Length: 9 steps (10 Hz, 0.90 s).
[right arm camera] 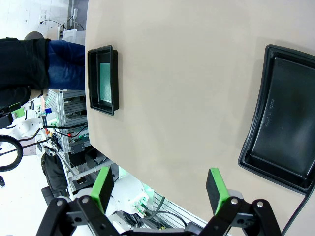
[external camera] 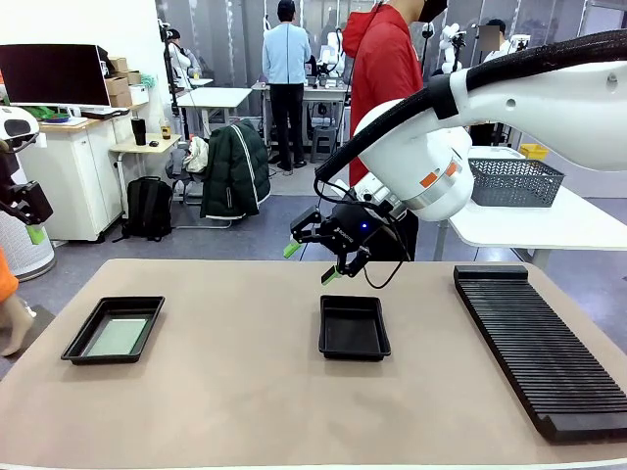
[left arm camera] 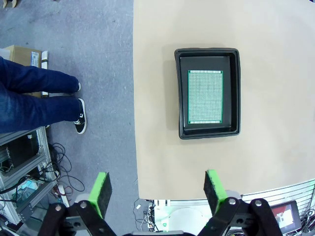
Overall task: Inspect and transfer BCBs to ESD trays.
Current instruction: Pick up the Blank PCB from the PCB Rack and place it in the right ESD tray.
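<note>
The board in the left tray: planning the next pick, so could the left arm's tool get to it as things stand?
Probably yes. The left tool is open and looks down on the board, which lies bare in its tray; nothing stands between them. Lying flat, it may be hard to pinch.

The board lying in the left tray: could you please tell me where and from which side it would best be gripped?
Probably from straight above, pinching its two long edges. The board lies flat on the floor of the tray, so no side approach clears the raised rim; bare floor shows along both long edges, leaving some room for fingertips.
</note>
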Motion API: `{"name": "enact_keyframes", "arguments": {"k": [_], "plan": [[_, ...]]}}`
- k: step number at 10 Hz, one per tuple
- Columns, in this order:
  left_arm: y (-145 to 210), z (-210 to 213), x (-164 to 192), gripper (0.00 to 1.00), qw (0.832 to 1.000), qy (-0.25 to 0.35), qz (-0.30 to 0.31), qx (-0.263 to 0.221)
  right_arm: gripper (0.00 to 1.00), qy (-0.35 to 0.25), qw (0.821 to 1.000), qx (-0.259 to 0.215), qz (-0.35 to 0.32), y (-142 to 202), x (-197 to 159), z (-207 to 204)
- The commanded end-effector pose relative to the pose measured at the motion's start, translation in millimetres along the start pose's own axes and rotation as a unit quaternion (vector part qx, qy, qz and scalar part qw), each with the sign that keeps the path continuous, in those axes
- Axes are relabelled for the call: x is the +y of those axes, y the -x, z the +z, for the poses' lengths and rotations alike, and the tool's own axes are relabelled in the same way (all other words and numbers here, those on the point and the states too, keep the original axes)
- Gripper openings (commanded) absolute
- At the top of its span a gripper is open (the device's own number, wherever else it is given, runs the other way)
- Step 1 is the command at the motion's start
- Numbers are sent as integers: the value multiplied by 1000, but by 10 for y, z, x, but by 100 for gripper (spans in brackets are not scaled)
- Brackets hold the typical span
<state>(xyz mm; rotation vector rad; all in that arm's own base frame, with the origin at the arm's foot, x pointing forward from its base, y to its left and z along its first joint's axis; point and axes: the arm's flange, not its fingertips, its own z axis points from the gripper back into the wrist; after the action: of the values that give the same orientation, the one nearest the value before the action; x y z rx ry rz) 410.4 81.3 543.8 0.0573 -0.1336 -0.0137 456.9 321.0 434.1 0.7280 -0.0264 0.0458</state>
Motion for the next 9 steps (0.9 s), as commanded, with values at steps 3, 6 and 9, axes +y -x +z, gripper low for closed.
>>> {"name": "enact_keyframes", "arguments": {"k": [3, 6, 9], "plan": [[13, -2, -3, 100, 1000, 0, 1, -3, 100, 9, 1000, -5, -7, 7, 18, -1], [13, -2, -3, 100, 1000, 0, 1, -3, 100, 9, 1000, -5, -7, 7, 18, -1], [13, -2, -3, 100, 1000, 0, 1, -3, 100, 9, 1000, -5, -7, 7, 18, -1]]}}
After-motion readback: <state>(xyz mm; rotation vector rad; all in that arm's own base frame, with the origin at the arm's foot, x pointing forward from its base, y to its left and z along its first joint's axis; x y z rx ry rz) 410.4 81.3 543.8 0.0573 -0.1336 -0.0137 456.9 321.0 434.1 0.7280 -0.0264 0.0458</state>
